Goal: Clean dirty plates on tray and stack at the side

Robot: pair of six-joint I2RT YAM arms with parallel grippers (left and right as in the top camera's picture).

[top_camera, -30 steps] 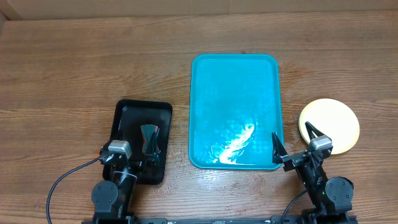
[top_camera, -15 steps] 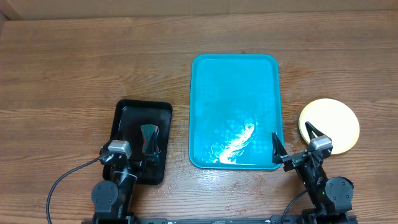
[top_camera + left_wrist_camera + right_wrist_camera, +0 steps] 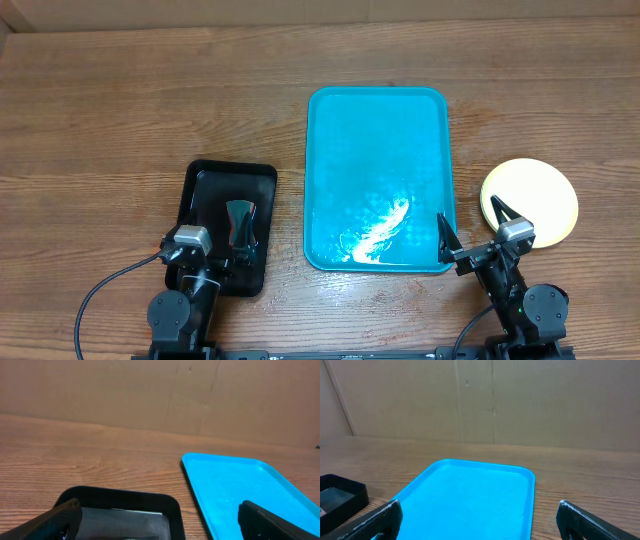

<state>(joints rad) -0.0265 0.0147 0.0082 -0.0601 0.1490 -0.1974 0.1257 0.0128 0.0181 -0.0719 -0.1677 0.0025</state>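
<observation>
The turquoise tray [image 3: 378, 120] lies at the table's middle with nothing on it, only a bright sheen near its front. A pale yellow plate [image 3: 535, 195] rests on the table to the tray's right; from above I cannot tell how many plates are stacked there. My right gripper [image 3: 473, 225] hovers open between the tray's front right corner and that plate, holding nothing. The right wrist view shows the tray [image 3: 470, 490] ahead between the wide-spread fingers of that gripper [image 3: 480, 522]. My left gripper [image 3: 208, 258] is open and well above the black tray's near end, and it [image 3: 160, 530] is empty.
A smaller black tray [image 3: 200, 190] sits left of the turquoise one, with a small dark object [image 3: 238, 222] inside. A cardboard wall [image 3: 490, 400] stands behind the table. Bare wooden tabletop [image 3: 150, 100] spans the far and left side.
</observation>
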